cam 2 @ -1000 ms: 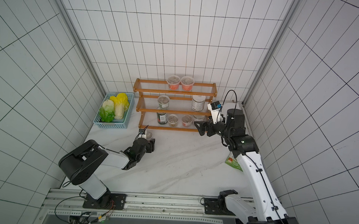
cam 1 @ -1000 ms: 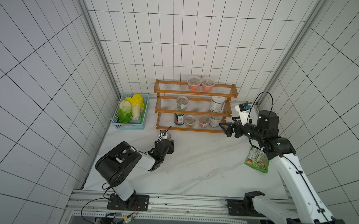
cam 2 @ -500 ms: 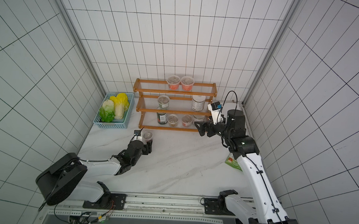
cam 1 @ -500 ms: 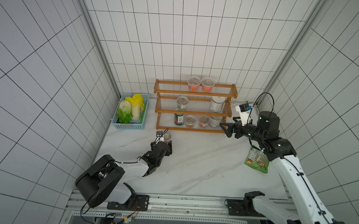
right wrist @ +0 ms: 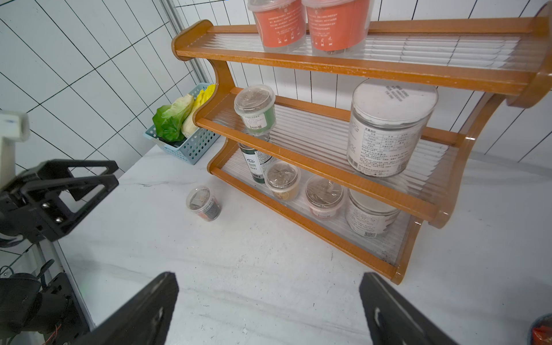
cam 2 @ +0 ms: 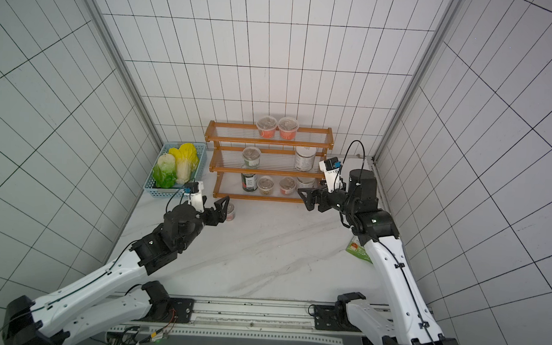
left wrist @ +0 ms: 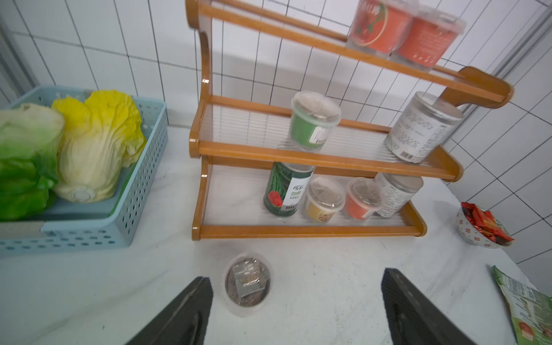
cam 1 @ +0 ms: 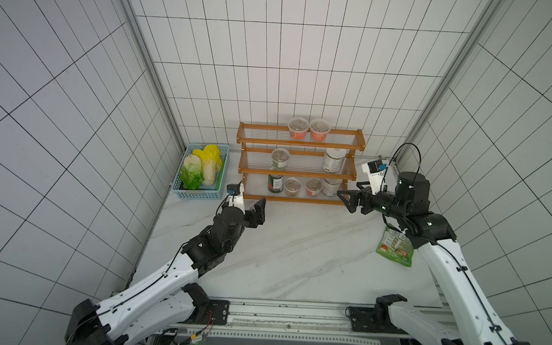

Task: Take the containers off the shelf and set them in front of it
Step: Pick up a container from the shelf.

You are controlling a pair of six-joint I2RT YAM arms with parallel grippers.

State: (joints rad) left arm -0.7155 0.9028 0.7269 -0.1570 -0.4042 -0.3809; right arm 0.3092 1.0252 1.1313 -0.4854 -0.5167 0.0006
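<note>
The shelf (cam 1: 294, 199) (cam 2: 260, 198) stands at the back, its three tiers holding containers. Two red cups (cam 1: 308, 130) share the top tier. A green-based cup (cam 1: 280, 157) and a silver tin (cam 1: 333, 159) stand on the middle tier. A dark can (left wrist: 286, 191), a yellow cup (left wrist: 324, 198), a red cup (left wrist: 363, 198) and a jar (left wrist: 397, 191) fill the bottom tier. One clear cup (cam 2: 230, 211) (left wrist: 247, 283) (right wrist: 203, 203) stands on the table before the shelf's left end. My left gripper (cam 2: 222, 208) (left wrist: 297, 277) is open well above that cup, not touching it. My right gripper (cam 1: 344, 200) (right wrist: 270, 277) hangs open and empty off the shelf's right end.
A light-blue basket (cam 1: 202, 193) of cabbages sits left of the shelf. A green snack bag (cam 1: 395, 247) lies on the table under my right arm. A small bowl (left wrist: 478, 230) of red packets stands right of the shelf. Tiled walls close in three sides.
My left gripper has opened wider and drawn up from the cup, which stays standing on the table. The left arm's base link has swung down. The right arm has barely moved.
</note>
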